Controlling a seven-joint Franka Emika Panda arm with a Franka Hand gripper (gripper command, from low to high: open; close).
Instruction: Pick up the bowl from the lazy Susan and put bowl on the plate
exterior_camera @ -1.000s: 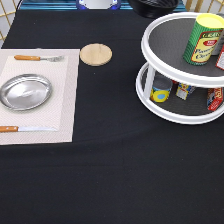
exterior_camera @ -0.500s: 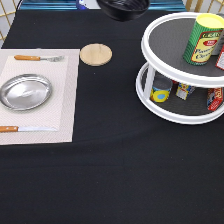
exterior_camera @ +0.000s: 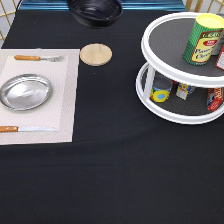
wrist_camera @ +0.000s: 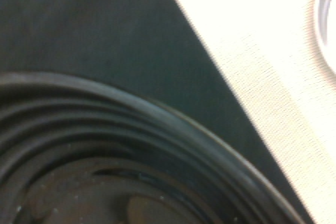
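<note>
Bowl [exterior_camera: 95, 11], glossy black and shallow with concentric ridges ringing its inside, sits at the exterior view's top edge, off the lazy Susan [exterior_camera: 180, 75] and well apart from the plate [exterior_camera: 25, 91]; the wrist view shows its ribbed inner wall [wrist_camera: 112, 165] from close by, over black cloth and the pale edge of the placemat [wrist_camera: 270, 75]. No gripper shows in the exterior view, but the claw is closed. Nearest the camera lies bare black tablecloth [exterior_camera: 115, 180]. On the exterior view's left a beige placemat [exterior_camera: 65, 100] carries a knife [exterior_camera: 15, 129] with a wooden handle along its lower side, the shiny silver plate with its raised rim in the middle, lying bare, and a wooden-handled fork [exterior_camera: 37, 58] along its upper side. Just beyond the placemat's upper right corner rests a round wooden coaster [exterior_camera: 96, 54]. On the exterior view's right stands the two-tier white-rimmed lazy Susan, its dark grey top shelf holding a yellow-and-green can [exterior_camera: 204, 39] whose label lettering cannot be read; small cans [exterior_camera: 161, 90] and boxes line the lower shelf, their print likewise illegible.
</note>
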